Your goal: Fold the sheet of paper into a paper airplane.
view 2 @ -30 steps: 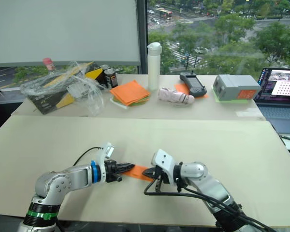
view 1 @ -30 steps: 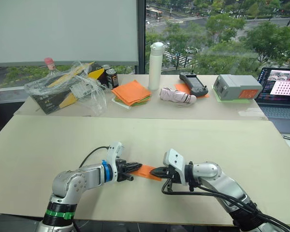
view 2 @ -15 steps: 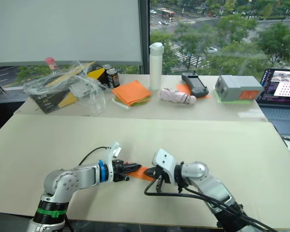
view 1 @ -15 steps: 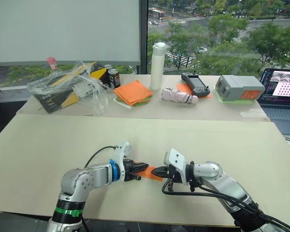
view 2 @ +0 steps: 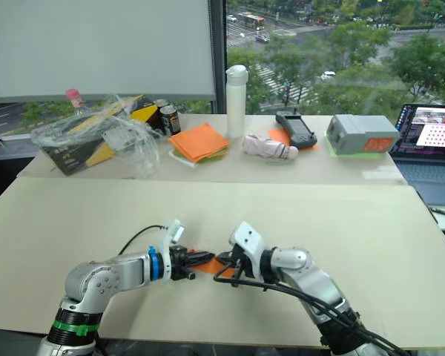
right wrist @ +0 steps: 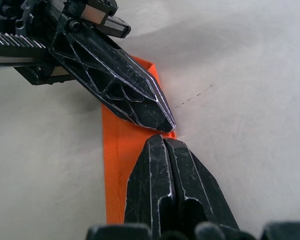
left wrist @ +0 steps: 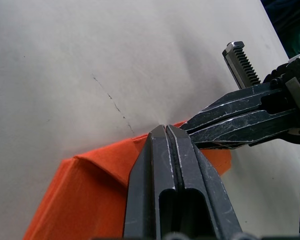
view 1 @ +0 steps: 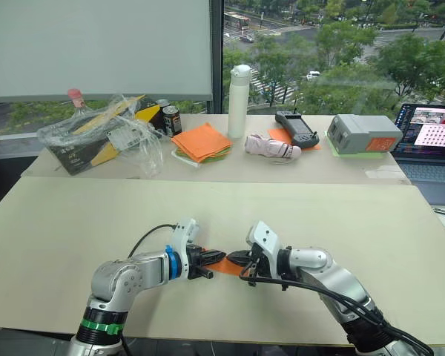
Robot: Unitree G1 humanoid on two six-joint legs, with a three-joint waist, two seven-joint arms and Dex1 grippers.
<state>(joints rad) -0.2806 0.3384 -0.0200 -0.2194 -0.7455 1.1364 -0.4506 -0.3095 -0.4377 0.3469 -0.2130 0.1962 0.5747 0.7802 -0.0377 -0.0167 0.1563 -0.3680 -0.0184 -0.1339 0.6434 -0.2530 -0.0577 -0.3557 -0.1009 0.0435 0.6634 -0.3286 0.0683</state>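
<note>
The paper airplane point(view 1: 224, 264) lies folded narrow on the near table point(view 1: 341, 215), pinched between the closed left gripper point(view 1: 217, 256) and closed right gripper point(view 1: 231, 259), tips almost touching. Pulling apart could tear it or undo a crease. The table's near edge is close; bare table lies behind and to both sides.

office, laptop point(view 1: 430, 141), high window point(view 1: 341, 52) over street

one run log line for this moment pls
step: folding | left gripper: shut on paper airplane | right gripper: shut on it, tips nearly meeting | airplane: low over table
</note>
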